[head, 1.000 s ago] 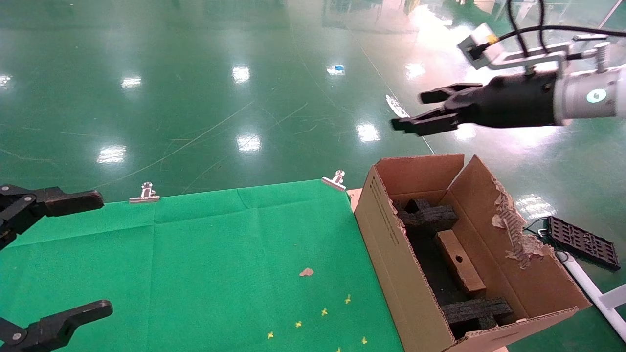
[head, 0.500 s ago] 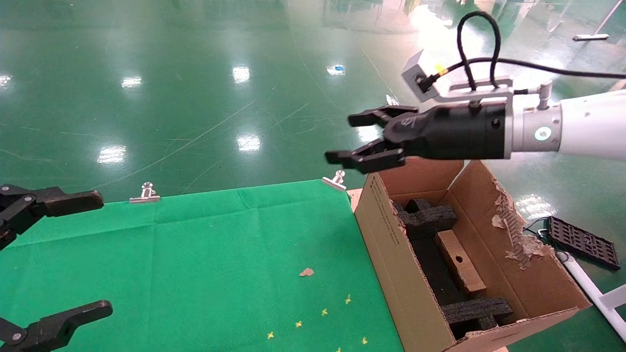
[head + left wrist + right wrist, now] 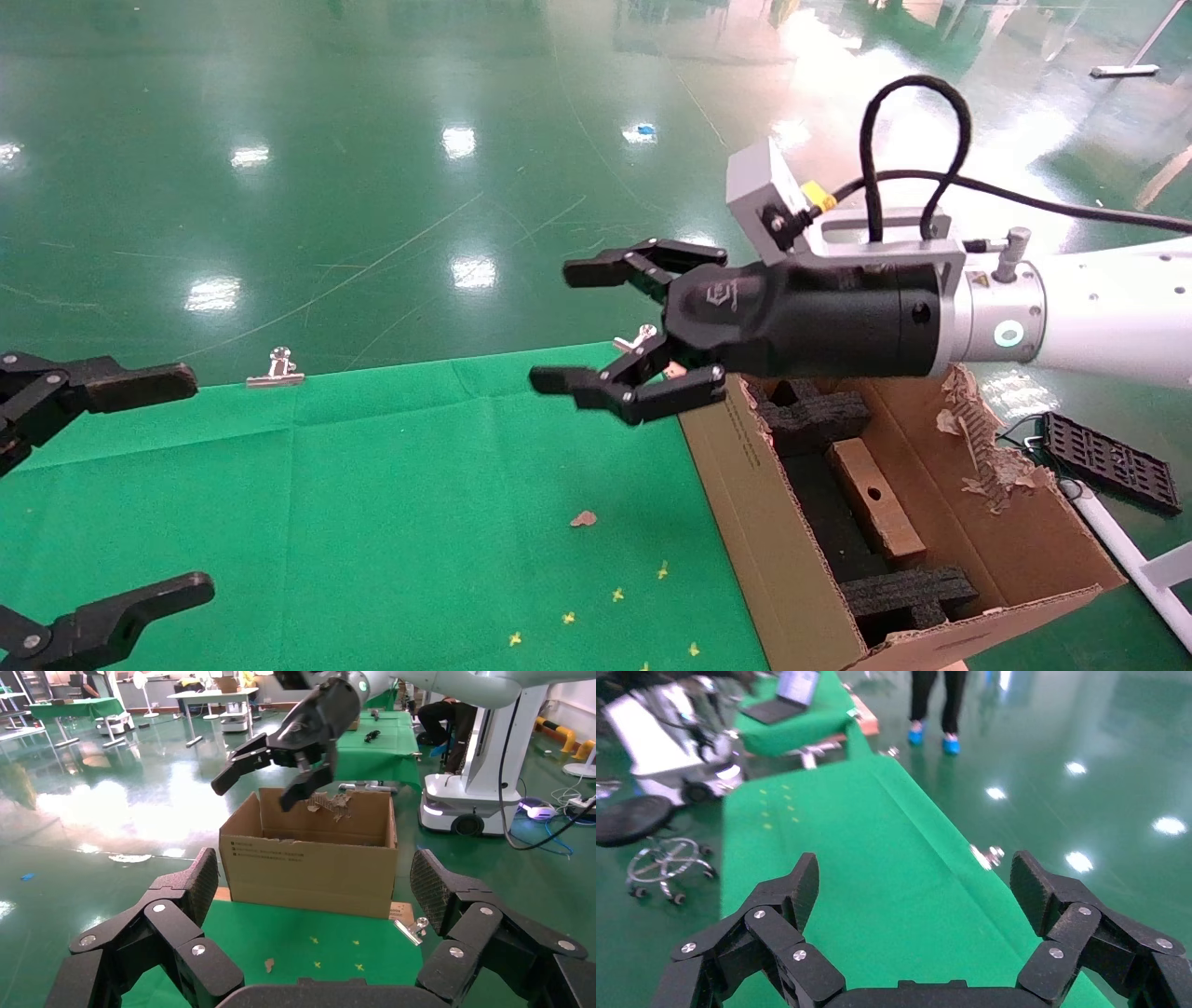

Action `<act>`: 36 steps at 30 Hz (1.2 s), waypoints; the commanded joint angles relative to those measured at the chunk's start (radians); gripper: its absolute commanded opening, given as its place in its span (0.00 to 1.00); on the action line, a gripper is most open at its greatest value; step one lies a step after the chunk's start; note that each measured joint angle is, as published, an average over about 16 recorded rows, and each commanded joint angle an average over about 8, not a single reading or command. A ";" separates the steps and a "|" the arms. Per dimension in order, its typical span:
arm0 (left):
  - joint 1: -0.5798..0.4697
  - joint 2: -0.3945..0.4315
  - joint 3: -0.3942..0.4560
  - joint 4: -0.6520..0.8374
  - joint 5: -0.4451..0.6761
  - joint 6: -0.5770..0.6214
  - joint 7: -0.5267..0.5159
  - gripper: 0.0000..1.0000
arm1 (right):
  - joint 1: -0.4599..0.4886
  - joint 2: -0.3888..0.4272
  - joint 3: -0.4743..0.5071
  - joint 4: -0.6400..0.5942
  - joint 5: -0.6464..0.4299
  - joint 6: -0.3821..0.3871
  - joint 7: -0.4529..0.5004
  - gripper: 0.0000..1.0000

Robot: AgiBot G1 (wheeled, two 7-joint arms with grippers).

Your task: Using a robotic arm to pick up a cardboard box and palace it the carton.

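— What's hidden in the head view?
— The robotic arm covers the carton's far end; its near corner runs off the edge.
— And the print?
— The carton's black text is too small to read.

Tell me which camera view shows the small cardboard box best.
The head view. It looks down into the carton, where the cardboard box lies between black foam blocks, round hole facing up. The left wrist view shows the carton's outer wall and the tops of its inner walls, hiding the box. The right wrist view shows neither, but green cloth and floor.
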 commanded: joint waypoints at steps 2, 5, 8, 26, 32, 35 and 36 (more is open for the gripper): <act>0.000 0.000 0.000 0.000 0.000 0.000 0.000 1.00 | -0.057 -0.001 0.058 0.047 0.019 -0.014 -0.011 1.00; 0.000 0.000 0.000 0.000 0.000 0.000 0.000 1.00 | -0.114 -0.003 0.115 0.094 0.038 -0.028 -0.021 1.00; 0.000 0.000 0.000 0.000 0.000 0.000 0.000 1.00 | -0.171 -0.004 0.173 0.142 0.057 -0.043 -0.032 1.00; 0.000 0.000 0.001 0.000 -0.001 -0.001 0.001 1.00 | -0.355 -0.009 0.359 0.292 0.121 -0.088 -0.064 1.00; 0.000 0.000 0.001 0.000 -0.001 -0.001 0.001 1.00 | -0.341 -0.009 0.345 0.282 0.116 -0.085 -0.062 1.00; 0.000 0.000 0.001 0.000 -0.001 -0.001 0.001 1.00 | -0.337 -0.009 0.340 0.278 0.114 -0.084 -0.061 1.00; 0.000 0.000 0.001 0.000 -0.001 -0.001 0.001 1.00 | -0.335 -0.008 0.339 0.277 0.114 -0.084 -0.061 1.00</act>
